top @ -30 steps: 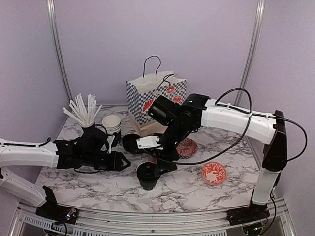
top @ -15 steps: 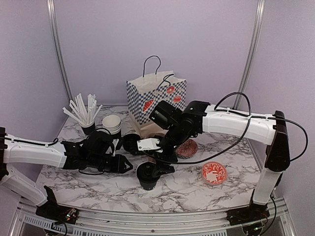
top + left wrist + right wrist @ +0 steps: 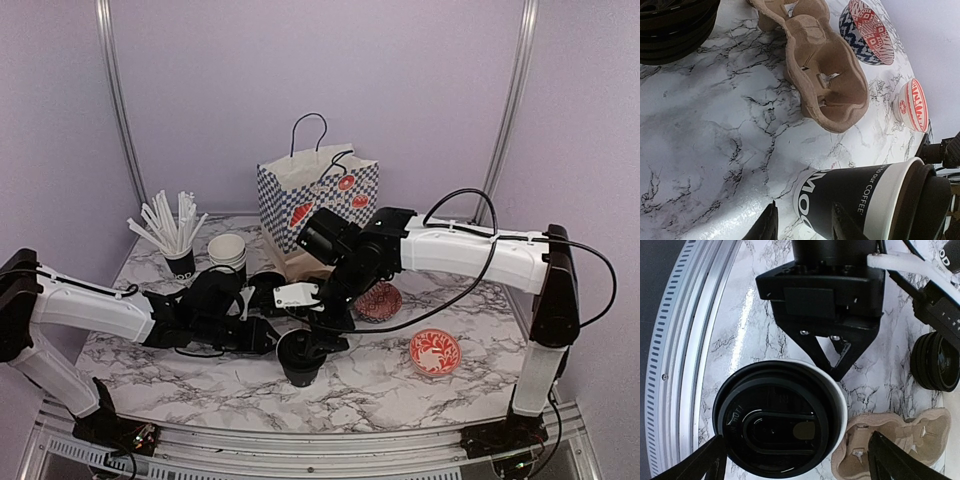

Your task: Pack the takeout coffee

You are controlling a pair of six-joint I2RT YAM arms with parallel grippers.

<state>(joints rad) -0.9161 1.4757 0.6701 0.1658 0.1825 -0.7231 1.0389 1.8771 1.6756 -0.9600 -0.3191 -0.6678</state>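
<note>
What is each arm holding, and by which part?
Left fingers are beside the coffee cup, not around it; right fingers, open over the lid, hold nothing.

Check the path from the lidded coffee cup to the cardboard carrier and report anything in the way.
Nothing visible blocks it. In the left wrist view only bare marble table lies between the coffee cup and the cardboard carrier. The patterned bowls sit beyond the carrier, off that path.
</note>
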